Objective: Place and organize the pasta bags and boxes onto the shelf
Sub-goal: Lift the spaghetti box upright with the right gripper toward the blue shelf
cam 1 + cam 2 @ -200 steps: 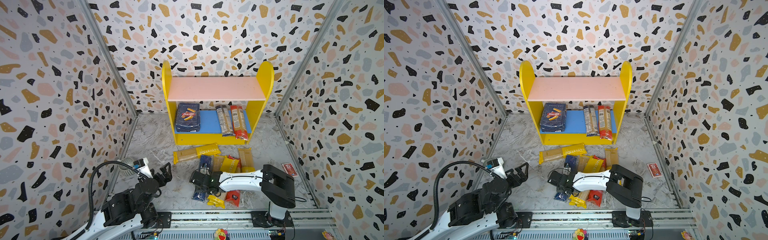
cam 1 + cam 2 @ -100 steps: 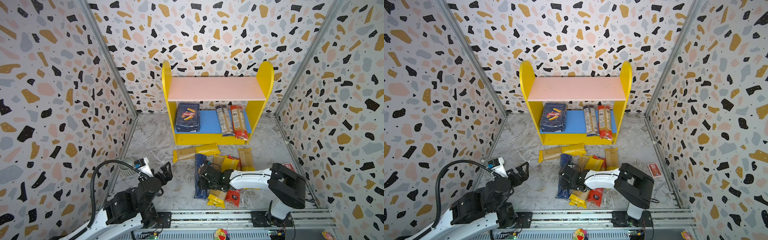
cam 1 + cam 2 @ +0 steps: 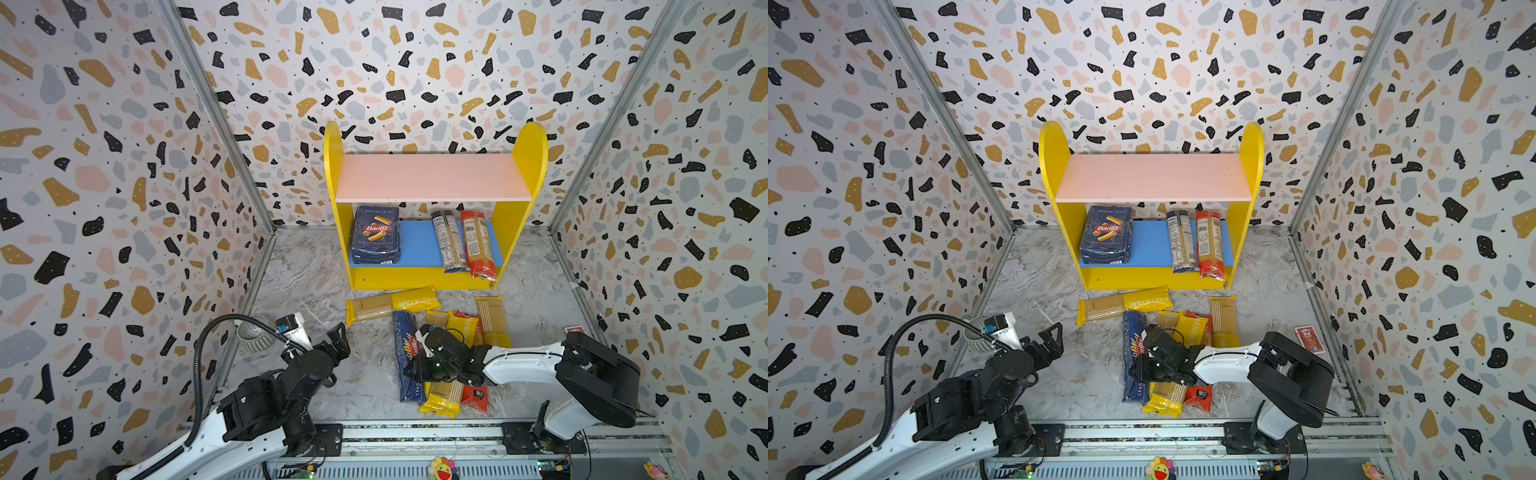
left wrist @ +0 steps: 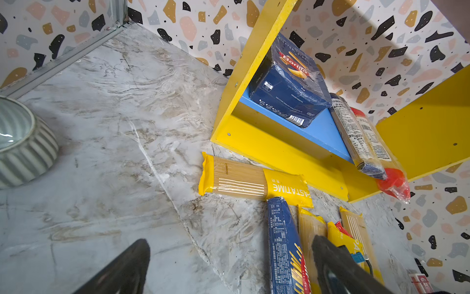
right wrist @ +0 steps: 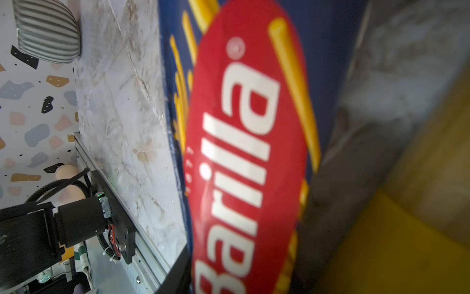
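**A:** Left side first?

**B:** The left gripper [image 3: 337, 341] hovers over the worktop's near left part, as a second ago. Its jaws are spread wide and hold nothing.

**A:** Shelf?

**B:** The two-tier yellow-sided wooden shelf [image 3: 528, 166] stands mid back edge. The wide dark blue Barilla rigatoni box [image 3: 375, 235] lies at the left end of the blue board. The clear dark-labelled spaghetti bag [image 3: 446, 243] and red-and-clear spaghetti bag [image 3: 476, 245] lie at the right end.

**A:** What changed?

**B:** The right gripper [image 3: 417, 356] has turned and closed further. It now sits on the logo of the long narrow dark blue Barilla spaghetti box [image 3: 402, 328], near the middle of the near edge. I cannot tell if its jaws grip the box. Probably the next pick.
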